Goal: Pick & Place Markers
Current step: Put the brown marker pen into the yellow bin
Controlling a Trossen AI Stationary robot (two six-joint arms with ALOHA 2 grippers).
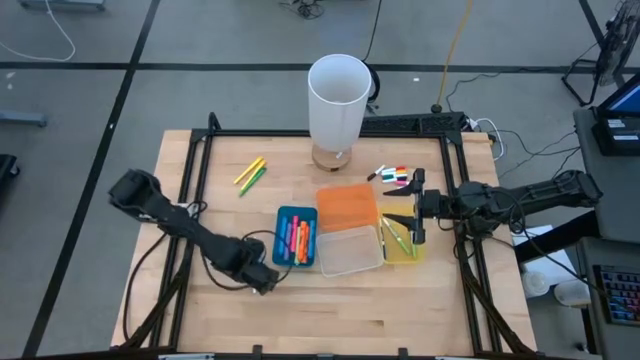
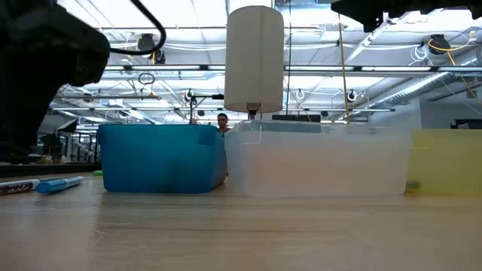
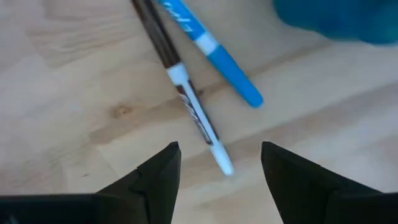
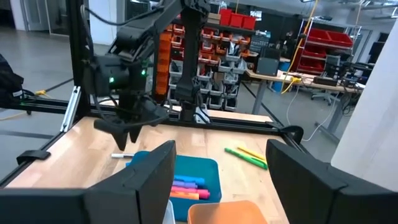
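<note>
Two markers lie side by side on the wood near the blue bin's (image 1: 296, 237) near left corner: a blue one (image 3: 214, 55) and a white one with a dark cap (image 3: 186, 93). My left gripper (image 3: 219, 171) hangs over them, pointing down and open. Its fingertips stand on either side of the white marker's end, apart from it. The blue bin holds several pink and orange markers (image 4: 186, 185). A yellow and a green marker (image 1: 250, 175) lie at the far left, and several white ones (image 1: 395, 177) at the far right. My right gripper (image 1: 414, 215) stands open and level above the yellow bin (image 1: 402, 245).
An orange bin (image 1: 347, 205) and a clear bin (image 1: 350, 252) sit between the blue and yellow bins. A tall white cylinder (image 1: 338, 100) stands at the table's far edge. A black frame (image 1: 200, 170) runs along the table's sides. Bare wood lies along the near edge.
</note>
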